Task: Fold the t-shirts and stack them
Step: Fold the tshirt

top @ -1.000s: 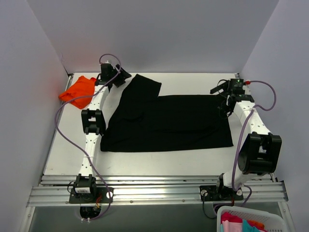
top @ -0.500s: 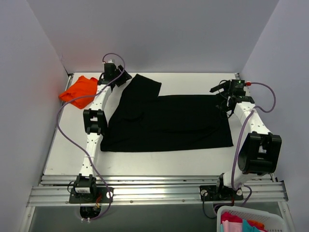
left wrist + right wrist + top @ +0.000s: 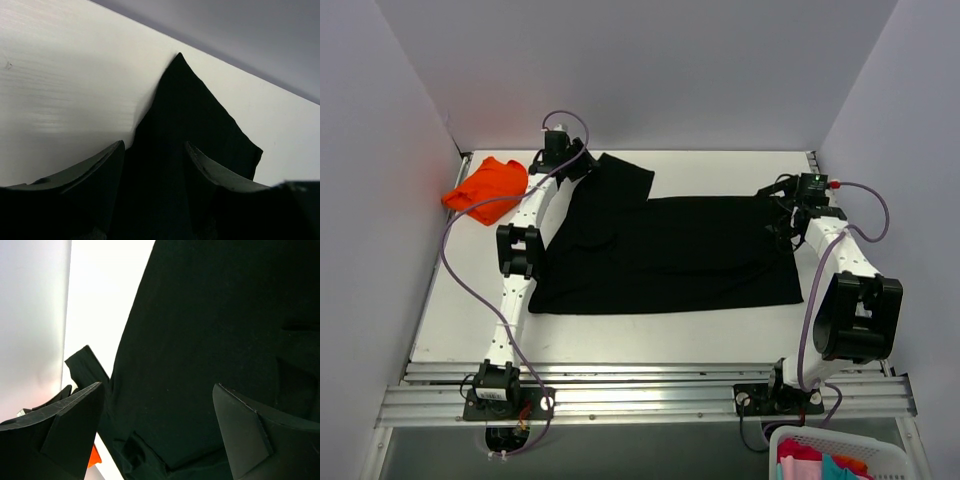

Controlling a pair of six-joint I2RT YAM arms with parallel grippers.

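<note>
Black t-shirt (image 3: 670,255): flat on bench (image 3: 620,330) for folding.
Left tool (image 3: 154,145): parted, empty, above sleeve (image 3: 190,110) for pinching.
Right tool (image 3: 157,386): wide, empty, above opposite corner.

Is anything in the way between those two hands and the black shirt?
Nothing visible. The left hand is open over the far sleeve of the black shirt, and the right hand is open over its right end.

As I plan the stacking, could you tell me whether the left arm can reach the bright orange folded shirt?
Probably yes: the bright orange folded shirt lies uncovered just beside the left gripper, nothing between.
</note>
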